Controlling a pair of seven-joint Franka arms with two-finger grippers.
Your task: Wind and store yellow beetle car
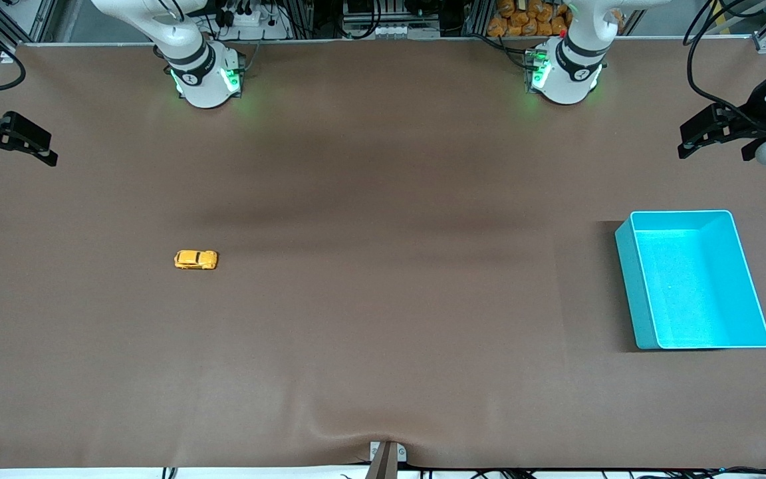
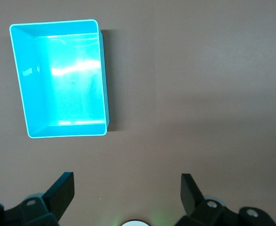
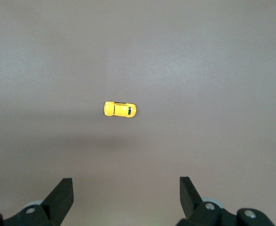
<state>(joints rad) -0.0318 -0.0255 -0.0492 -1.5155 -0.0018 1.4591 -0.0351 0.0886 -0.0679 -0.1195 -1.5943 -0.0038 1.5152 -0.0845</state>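
The yellow beetle car (image 1: 195,259) is a tiny yellow-orange toy that stands on its wheels on the brown table, toward the right arm's end. It also shows in the right wrist view (image 3: 120,109), well clear of the fingers. My right gripper (image 1: 16,152) is open and empty, high over the table's edge at the right arm's end; it also shows in its own view (image 3: 126,184). My left gripper (image 1: 715,148) is open and empty, high over the table at the left arm's end, and shows in its wrist view (image 2: 127,181).
A teal bin (image 1: 629,266) stands empty on the table toward the left arm's end; it also shows in the left wrist view (image 2: 20,80). The brown mat (image 1: 383,299) has a small wrinkle at its edge nearest the front camera.
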